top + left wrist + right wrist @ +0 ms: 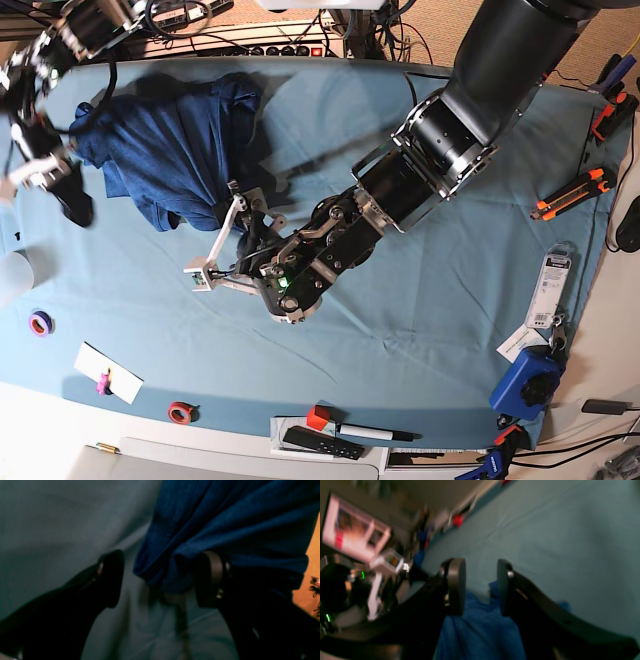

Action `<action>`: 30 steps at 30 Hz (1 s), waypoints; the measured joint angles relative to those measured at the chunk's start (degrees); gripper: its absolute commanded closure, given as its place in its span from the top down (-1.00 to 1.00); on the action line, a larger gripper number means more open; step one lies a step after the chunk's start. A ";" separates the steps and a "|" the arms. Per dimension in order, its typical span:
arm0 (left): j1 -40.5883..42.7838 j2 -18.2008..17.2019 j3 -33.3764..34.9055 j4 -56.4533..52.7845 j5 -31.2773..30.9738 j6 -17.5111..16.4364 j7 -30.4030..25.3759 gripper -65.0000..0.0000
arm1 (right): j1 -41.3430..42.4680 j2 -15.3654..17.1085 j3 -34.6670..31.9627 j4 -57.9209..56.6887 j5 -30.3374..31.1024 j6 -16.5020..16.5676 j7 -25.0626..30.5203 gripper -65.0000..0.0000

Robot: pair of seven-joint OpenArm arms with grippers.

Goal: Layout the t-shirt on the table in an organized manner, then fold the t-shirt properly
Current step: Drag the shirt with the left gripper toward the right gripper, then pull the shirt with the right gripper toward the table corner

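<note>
The crumpled dark navy cotton t-shirt (165, 150) was heaped toward one far corner of the teal-clothed worktop (420, 330). The left pincer (160, 580) was spread wide at its hem, nothing gripped, seemingly to let it settle. The right pincer (481, 587) was held partly apart over another edge, whether gripping cannot be told.

— What are you counting on the table (420, 330)?
— I am counting one t-shirt (160, 150) and two tape rolls: a purple roll (40, 323) and a red roll (180, 411).
— Anything else?
— I am also counting one marker (375, 433), one orange utility knife (570, 193) that I can make out for sure, and my two pincers: left pincer (160, 580), right pincer (481, 587).
</note>
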 measured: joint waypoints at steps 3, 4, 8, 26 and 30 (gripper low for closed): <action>0.00 0.00 0.00 0.00 0.02 -2.05 3.87 0.34 | 1.68 2.21 -6.78 0.00 -5.40 0.02 0.13 -0.33; 0.00 0.00 0.00 0.00 -0.04 -2.03 3.80 0.34 | 2.34 2.32 -8.20 0.00 -7.61 0.00 0.17 -0.33; -0.02 -1.40 0.04 0.04 -1.31 -2.05 3.37 0.34 | 4.79 2.21 -11.80 0.00 -15.93 0.02 0.00 -0.33; 0.00 -8.72 0.00 0.00 -9.57 -2.19 3.17 0.33 | 5.31 2.32 -19.12 -11.82 -25.20 -0.83 0.63 -1.00; 0.00 -9.03 0.00 0.02 -11.15 -2.21 3.19 0.33 | 5.31 3.15 -17.42 -11.82 -27.21 -0.83 3.48 -1.00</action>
